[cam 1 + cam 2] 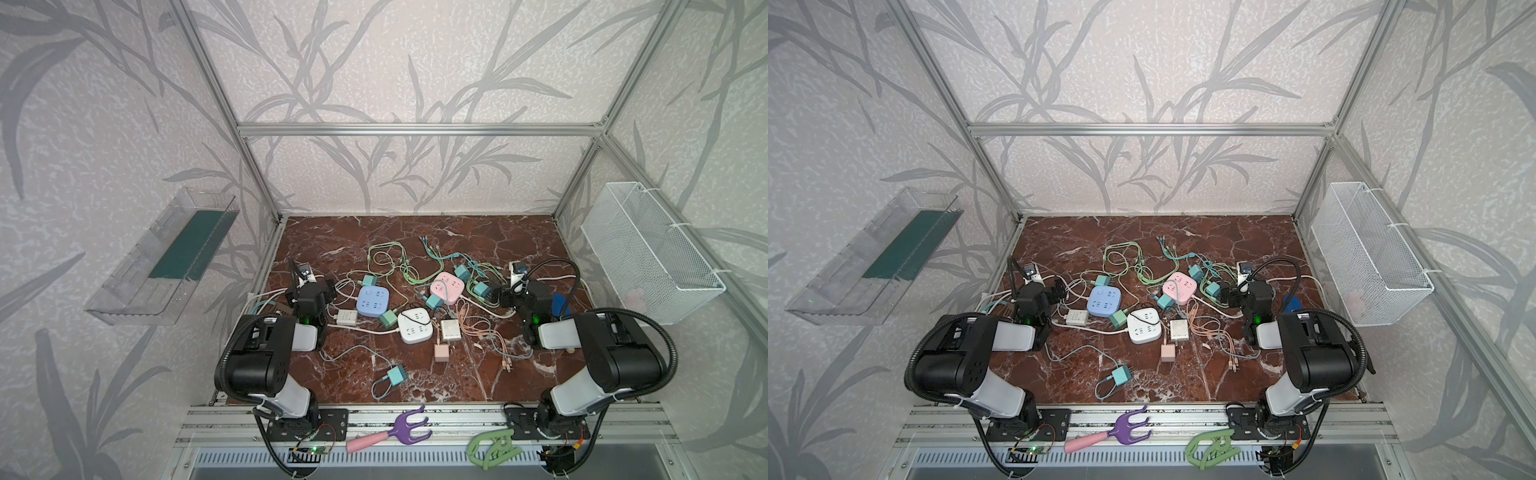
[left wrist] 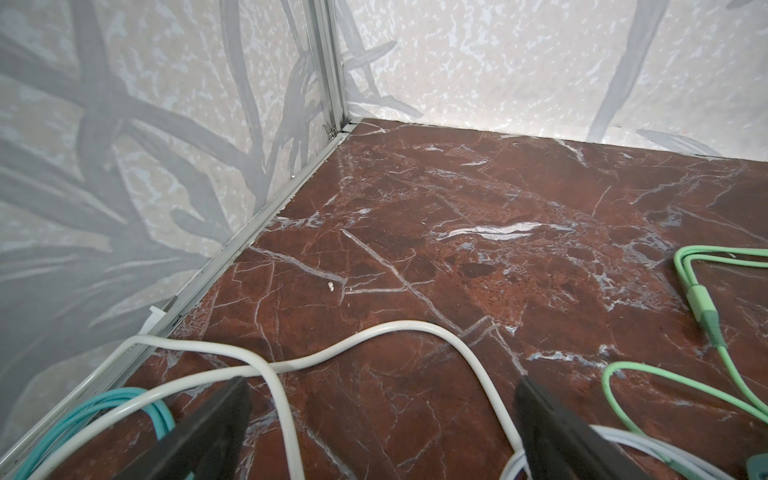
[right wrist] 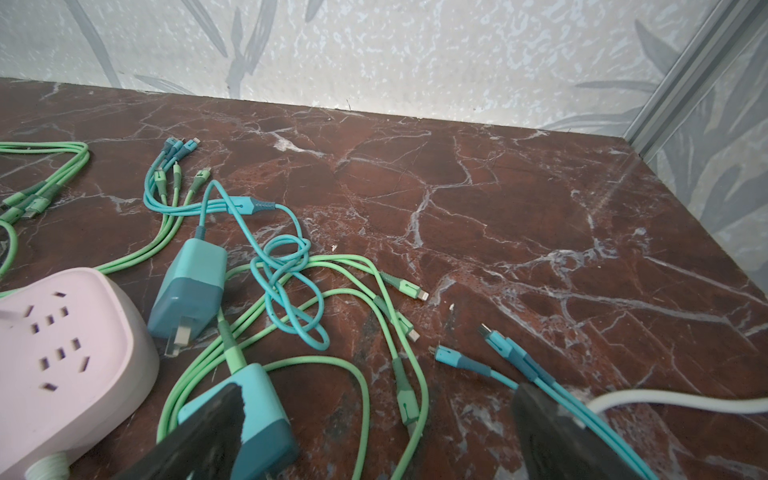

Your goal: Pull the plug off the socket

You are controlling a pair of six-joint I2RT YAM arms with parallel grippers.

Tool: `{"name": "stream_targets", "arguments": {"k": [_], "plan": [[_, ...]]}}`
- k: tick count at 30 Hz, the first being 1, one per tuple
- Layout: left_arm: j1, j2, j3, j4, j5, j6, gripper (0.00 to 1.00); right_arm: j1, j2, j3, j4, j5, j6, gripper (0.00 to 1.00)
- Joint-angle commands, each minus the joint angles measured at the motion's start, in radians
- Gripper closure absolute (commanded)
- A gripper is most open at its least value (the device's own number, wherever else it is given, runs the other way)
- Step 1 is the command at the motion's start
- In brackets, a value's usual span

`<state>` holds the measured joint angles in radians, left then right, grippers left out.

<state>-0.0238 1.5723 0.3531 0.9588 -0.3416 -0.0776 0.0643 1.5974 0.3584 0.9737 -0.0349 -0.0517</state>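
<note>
Three socket cubes lie mid-table in both top views: blue (image 1: 372,302), pink (image 1: 447,286) and white (image 1: 415,325). A teal plug (image 1: 389,319) sits against the blue and white cubes, and another (image 1: 435,301) sits at the pink cube's near corner. My left gripper (image 1: 328,286) is open, left of the blue cube, and holds nothing. In the left wrist view the gripper (image 2: 384,415) hovers over a white cable (image 2: 374,336). My right gripper (image 3: 378,419) is open beside the pink socket (image 3: 62,345), one finger next to a teal plug (image 3: 257,407). A second teal plug (image 3: 189,286) lies unplugged there.
Green, teal and peach charging cables tangle around the cubes (image 1: 390,257). A loose teal plug (image 1: 395,375), a pink charger (image 1: 441,352) and white adapters (image 1: 450,329) lie nearer the front. A wire basket (image 1: 648,249) hangs on the right wall and a clear bin (image 1: 166,257) on the left.
</note>
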Motion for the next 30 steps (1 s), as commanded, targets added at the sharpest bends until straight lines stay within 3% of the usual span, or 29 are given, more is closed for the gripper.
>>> {"name": "stream_targets", "arguments": {"k": [1,30], "plan": [[0.003,0.006,0.009,0.035,-0.001,0.018,0.01,-0.003,-0.014,0.010,0.010,-0.005,-0.003,0.01],[0.002,0.005,0.009,0.031,0.000,0.018,0.01,-0.003,-0.014,0.016,0.002,-0.016,-0.008,0.01]]}}
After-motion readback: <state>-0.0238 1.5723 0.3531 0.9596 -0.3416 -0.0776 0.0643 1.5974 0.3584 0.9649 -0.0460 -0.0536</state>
